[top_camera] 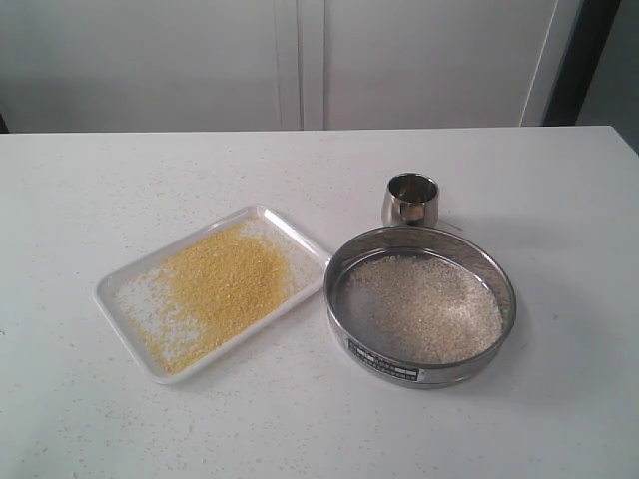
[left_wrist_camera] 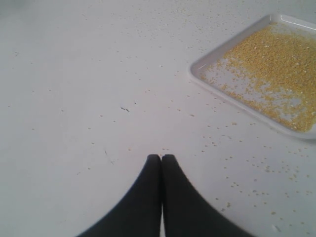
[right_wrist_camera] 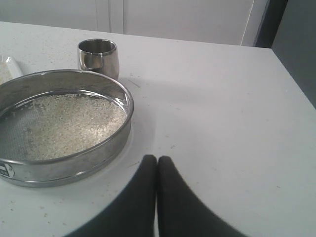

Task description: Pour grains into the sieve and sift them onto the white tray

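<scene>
With the black left gripper (left_wrist_camera: pixel 161 157) and right gripper (right_wrist_camera: pixel 157 158) clenched empty, fine yellow grains (top_camera: pixel 215 284) could be spilled if the shallow white rectangular tray (top_camera: pixel 105 292), centre-left, is nudged.

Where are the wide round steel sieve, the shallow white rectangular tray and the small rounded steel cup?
wide round steel sieve (top_camera: pixel 454 371), exterior view, front wall
shallow white rectangular tray (top_camera: pixel 112 289), exterior view, left corner
small rounded steel cup (top_camera: pixel 409 210), exterior view, outer wall

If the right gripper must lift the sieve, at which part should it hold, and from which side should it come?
Probably the sieve by its thin upright wall on the right side, coming from above so the jaws straddle it. The steel cup stands behind it and the white tray on its left.
</scene>
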### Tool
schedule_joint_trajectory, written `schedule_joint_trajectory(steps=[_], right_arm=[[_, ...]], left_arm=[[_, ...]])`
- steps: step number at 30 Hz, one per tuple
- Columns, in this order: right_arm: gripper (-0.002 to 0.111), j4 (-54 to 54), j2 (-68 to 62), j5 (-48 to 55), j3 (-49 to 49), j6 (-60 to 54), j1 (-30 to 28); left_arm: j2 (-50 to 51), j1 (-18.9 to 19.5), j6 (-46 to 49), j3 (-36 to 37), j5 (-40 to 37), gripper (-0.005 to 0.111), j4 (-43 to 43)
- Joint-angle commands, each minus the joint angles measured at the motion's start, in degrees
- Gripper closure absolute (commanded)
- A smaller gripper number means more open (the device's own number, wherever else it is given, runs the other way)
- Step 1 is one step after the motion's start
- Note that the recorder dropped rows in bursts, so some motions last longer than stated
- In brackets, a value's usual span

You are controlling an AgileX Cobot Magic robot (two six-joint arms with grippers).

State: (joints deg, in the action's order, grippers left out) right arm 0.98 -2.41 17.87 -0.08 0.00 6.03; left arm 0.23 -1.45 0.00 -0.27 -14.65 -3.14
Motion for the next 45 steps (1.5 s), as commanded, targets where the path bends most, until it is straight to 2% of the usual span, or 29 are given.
schedule_joint_trajectory(steps=[1,45], right_arm=[[0.108,0.4,0.3,-0.1,0.1,0.0,0.2],[0.108,0.4,0.3,0.0,0.1,1.2,0.2]], left_arm=[[-0.2,0.1,0.0,0.3,0.0,0.107,-0.6],[-0.2,0.1,0.0,0.3,0.0,0.107,-0.6]])
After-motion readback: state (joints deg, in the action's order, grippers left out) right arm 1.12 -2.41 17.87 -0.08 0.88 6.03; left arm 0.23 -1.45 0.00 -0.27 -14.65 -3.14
